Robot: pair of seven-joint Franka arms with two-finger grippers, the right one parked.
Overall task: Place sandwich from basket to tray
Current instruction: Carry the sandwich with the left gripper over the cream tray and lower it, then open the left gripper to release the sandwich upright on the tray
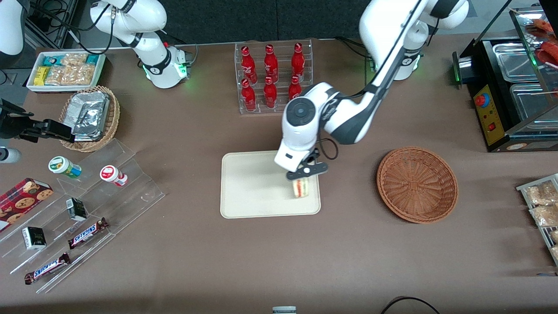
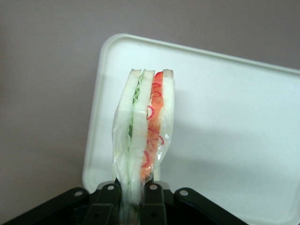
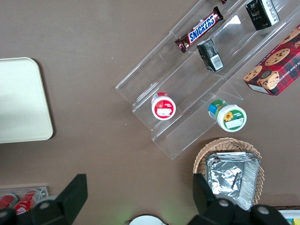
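Note:
The left arm's gripper [image 1: 302, 179] is shut on the sandwich [image 1: 301, 188], a plastic-wrapped wedge of white bread with green and red-orange filling. It holds it over the cream tray [image 1: 248, 187], at the tray's edge nearest the reddish-brown wicker basket [image 1: 417, 184]. I cannot tell whether the sandwich touches the tray. The basket is empty. In the left wrist view the sandwich [image 2: 145, 126] stands out from between the shut fingers [image 2: 153, 202], with the tray [image 2: 225, 122] beneath it.
A clear rack of red bottles [image 1: 272, 76] stands farther from the camera than the tray. A clear tiered stand [image 1: 78, 213] with snack bars, small cartons and cups, and a tan basket of foil packets [image 1: 89, 117], lie toward the parked arm's end. A black food warmer [image 1: 508, 87] stands toward the working arm's end.

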